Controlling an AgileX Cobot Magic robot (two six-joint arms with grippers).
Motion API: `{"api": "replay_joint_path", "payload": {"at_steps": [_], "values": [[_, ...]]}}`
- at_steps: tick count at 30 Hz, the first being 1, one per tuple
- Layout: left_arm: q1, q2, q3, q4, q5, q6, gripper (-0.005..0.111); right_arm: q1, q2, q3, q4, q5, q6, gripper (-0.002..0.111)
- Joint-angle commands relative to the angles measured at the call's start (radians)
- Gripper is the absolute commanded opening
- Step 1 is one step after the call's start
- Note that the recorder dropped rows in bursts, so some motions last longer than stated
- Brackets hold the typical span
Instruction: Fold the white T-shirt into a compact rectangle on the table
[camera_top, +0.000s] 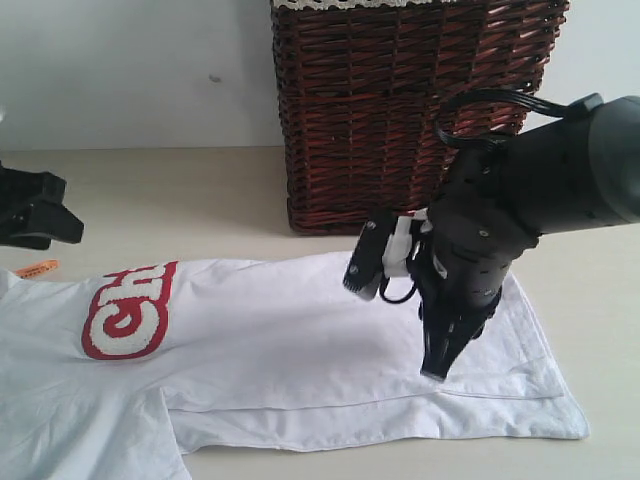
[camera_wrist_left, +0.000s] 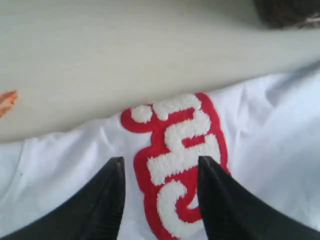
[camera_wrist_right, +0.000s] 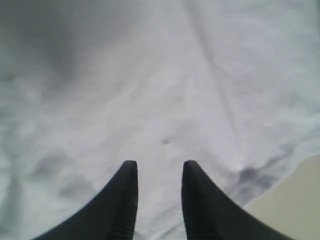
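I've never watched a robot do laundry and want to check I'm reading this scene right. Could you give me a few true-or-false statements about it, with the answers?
1. The white T-shirt lies spread on the table. True.
2. The right gripper hangs over the red lettering. False: it is over plain white cloth near the shirt's other end.
3. The wicker basket stands on the shirt. False: it stands on the table behind the shirt.
4. The right gripper's jaws stand apart with nothing between them. True.
5. The small strip on the table beside the shirt is blue. False: it is orange.
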Motion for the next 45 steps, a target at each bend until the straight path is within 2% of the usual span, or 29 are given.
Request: {"api": "replay_joint_path", "payload": {"at_steps": [1,5,9,13,19,23,26,31,33,39,42,45], "values": [[-0.037,0.025,0.001,0.035,0.038,-0.04,0.045,-0.133,0.005,0.0,-0.019,-0.114,0.207,0.032],[-0.083,0.019,0.001,0.066,0.061,0.037,0.046,-0.254,0.032,0.0,0.141,-0.161,0.153,0.049],[-0.161,0.014,0.001,0.135,0.12,0.141,0.046,-0.275,0.033,-0.002,0.206,-0.196,0.095,0.049],[-0.285,-0.01,0.001,0.267,0.225,0.149,0.046,-0.275,0.033,-0.002,0.206,-0.22,0.078,0.049],[-0.516,-0.111,0.001,0.503,0.375,-0.082,0.046,-0.275,0.033,-0.002,0.215,-0.233,0.081,0.049],[-0.681,-0.159,0.013,0.562,0.489,-0.237,0.046,-0.275,0.033,-0.002,0.284,-0.247,0.079,0.049],[-0.798,-0.167,0.062,0.583,0.482,-0.312,0.047,-0.275,0.033,-0.029,0.315,-0.206,0.079,0.049],[-0.956,-0.132,0.175,0.628,0.391,-0.476,0.064,-0.275,-0.005,-0.114,0.339,-0.066,0.077,0.049],[-0.994,-0.113,0.211,0.634,0.359,-0.51,0.068,-0.275,-0.039,-0.123,0.339,-0.046,0.062,0.049],[-1.073,-0.052,0.283,0.653,0.211,-0.596,0.068,-0.275,-0.132,-0.123,0.359,-0.044,0.033,0.049],[-1.085,-0.018,0.303,0.737,0.139,-0.691,0.068,-0.275,-0.156,-0.123,0.364,-0.04,0.026,0.049],[-1.085,0.024,0.314,0.866,0.124,-0.814,0.068,-0.275,-0.169,-0.123,0.368,-0.04,0.026,0.049]]}}
